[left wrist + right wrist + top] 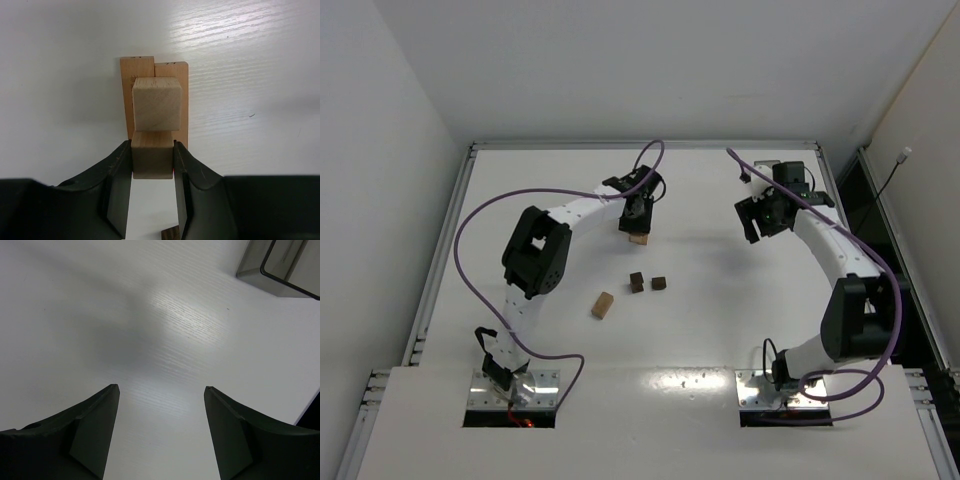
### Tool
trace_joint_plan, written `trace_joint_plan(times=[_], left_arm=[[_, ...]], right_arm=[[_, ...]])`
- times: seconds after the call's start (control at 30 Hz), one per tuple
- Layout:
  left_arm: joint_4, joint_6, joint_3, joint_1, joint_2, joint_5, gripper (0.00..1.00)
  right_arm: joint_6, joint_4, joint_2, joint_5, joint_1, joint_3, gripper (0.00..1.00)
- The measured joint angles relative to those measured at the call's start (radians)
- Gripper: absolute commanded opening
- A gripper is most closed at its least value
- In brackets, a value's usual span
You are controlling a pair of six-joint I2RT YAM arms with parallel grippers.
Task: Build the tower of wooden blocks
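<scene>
Pinching a tan block [151, 161] in the left gripper [152, 146], against the wood block tower [156, 102]; holding right gripper [162, 388] wide apart.

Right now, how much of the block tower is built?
Just begun. Done: a pale cube sits on two flat tan pieces. In hand: the left jaws are shut on a tan block beside that cube. Left: two dark cubes and a spare tan block lie loose. The right jaws hang open, empty.
</scene>
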Motion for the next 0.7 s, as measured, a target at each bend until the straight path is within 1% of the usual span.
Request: trace_joint_plan(times=[0.5,0.6,0.7], left_arm=[[0.016,0.000,0.018,0.000,0.011,0.016,0.00],[0.016,0.005,0.037,0.000,0.028,0.017,0.06],[0.007,0.008,0.058,0.000,0.042,0.017,0.06]], right_arm=[[0.000,0.000,0.003,0.000,0.000,0.000,0.66],[0.000,0.000,0.003,0.000,0.000,0.000,0.66],[0.000,0.000,0.003,0.000,0.000,0.000,0.66]])
